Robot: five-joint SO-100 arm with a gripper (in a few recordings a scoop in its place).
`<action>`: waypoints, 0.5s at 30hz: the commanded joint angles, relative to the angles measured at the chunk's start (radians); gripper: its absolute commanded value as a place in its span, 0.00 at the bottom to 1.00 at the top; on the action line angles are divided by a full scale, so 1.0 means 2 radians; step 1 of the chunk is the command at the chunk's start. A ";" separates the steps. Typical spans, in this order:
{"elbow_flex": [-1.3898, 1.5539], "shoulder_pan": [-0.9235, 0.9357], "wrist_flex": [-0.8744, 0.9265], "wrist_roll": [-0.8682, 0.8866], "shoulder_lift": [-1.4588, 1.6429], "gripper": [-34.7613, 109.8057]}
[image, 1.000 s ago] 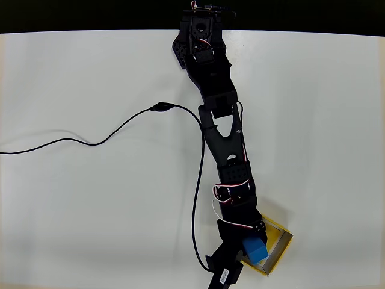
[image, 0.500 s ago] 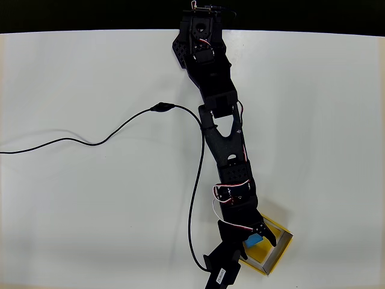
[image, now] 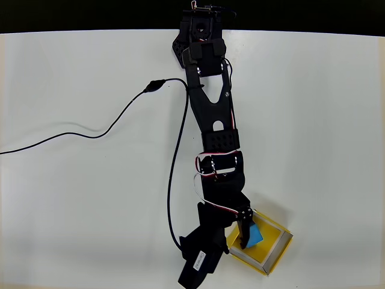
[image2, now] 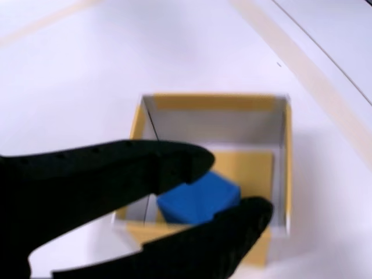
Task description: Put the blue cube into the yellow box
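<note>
The blue cube (image: 255, 235) (image2: 199, 197) lies inside the yellow box (image: 281, 245) (image2: 210, 123), on its floor near the box's left side in the overhead view. My black gripper (image: 238, 235) (image2: 229, 186) hovers over that side of the box, open. In the wrist view its fingers (image2: 174, 164) stand apart above the cube, and I see no touch between them and it. The box sits at the lower right of the overhead view, partly covered by the gripper's body.
A black cable (image: 108, 129) runs from the left edge across the white table (image: 72, 211) to the arm and loops down beside the wrist. The table's far edge (image: 90, 31) meets a dark band at the top. The box is close to the picture's lower edge.
The jaws have opened and the cube has dropped from them into the box. The arm has drawn back and up the picture, and the cable has swung with it.
</note>
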 commanded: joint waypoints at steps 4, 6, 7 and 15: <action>0.179 0.087 0.038 -0.014 0.273 0.28; 0.225 0.108 0.057 -0.015 0.321 0.27; 0.246 0.117 0.063 -0.014 0.343 0.26; 0.410 0.146 0.125 -0.016 0.531 0.24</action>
